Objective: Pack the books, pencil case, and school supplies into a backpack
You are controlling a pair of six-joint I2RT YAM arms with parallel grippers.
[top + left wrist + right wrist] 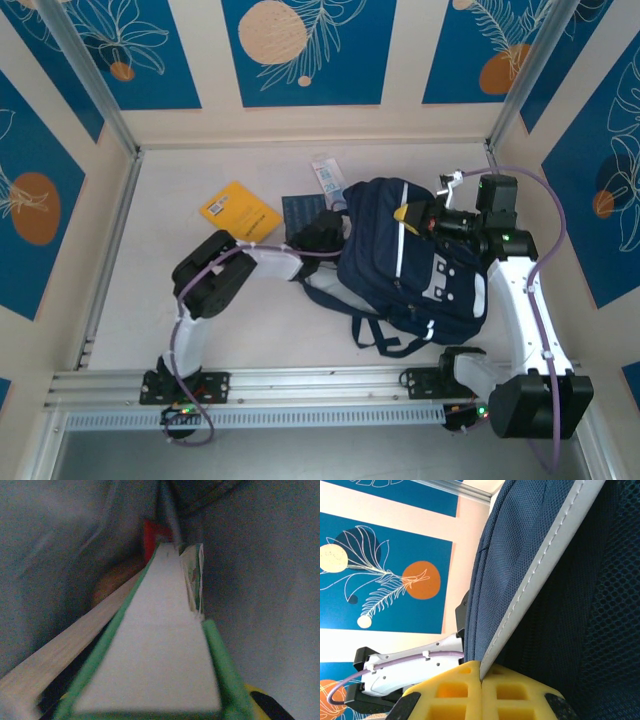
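The navy backpack (410, 262) lies on the table's right half. My right gripper (418, 218) is shut on its white-trimmed upper edge (530, 585), with the yellow fingertips (481, 676) pressed together on the trim. My left gripper (325, 230) reaches into the bag's opening. Inside, against the grey lining (260, 580), it (150, 702) is shut on a flat green-edged book (160, 650) seen edge-on. Beyond that book sit a red packet (154, 534) and a pale green packet (194, 580). A yellow-orange book (240, 210), a navy book (302, 213) and a pale blue-white packet (327, 178) lie on the table.
A pale strip, perhaps another book's page edge (65, 652), lies left of the held book inside the bag. The backpack's dark straps (375, 335) trail toward the front rail. Walls close the table at the back and sides.
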